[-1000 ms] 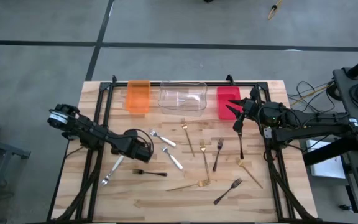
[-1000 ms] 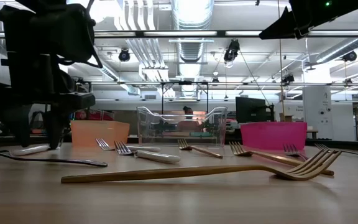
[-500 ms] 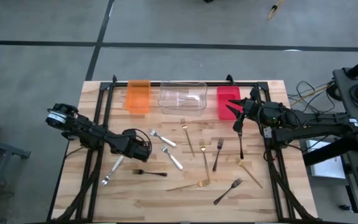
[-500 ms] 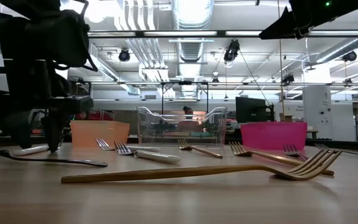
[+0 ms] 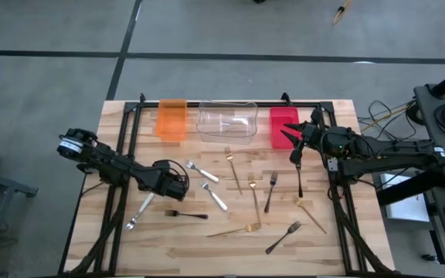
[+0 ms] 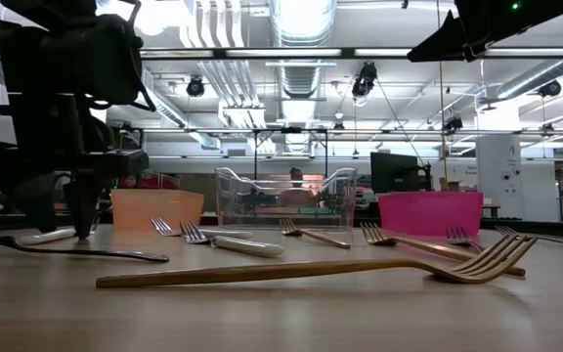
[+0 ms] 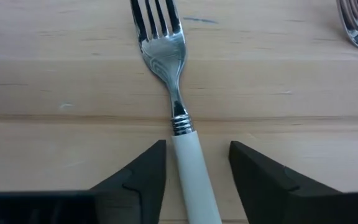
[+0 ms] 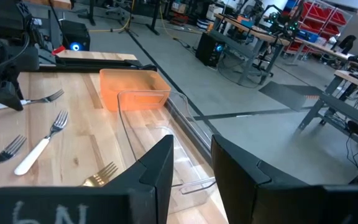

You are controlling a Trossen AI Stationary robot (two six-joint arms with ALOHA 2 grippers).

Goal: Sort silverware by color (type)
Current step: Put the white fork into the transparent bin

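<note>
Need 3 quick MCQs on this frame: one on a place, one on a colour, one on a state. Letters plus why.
1. Which bin stands in the middle of the row at the table's far edge?
A. orange
B. clear bin
C. red

2. What colour is the handle of the fork in front of the left tool?
A. white
B. gold
C. black

3. How does the left tool stand?
A. shut, fork lifted
B. open, fingers either side of the handle, fork flat on the table
C. open above the red bin

Key:
1 B: the high view shows it between the orange bin and the red bin.
2 A: the left wrist view shows a white handle.
3 B: gaps show on both sides of the handle.
</note>
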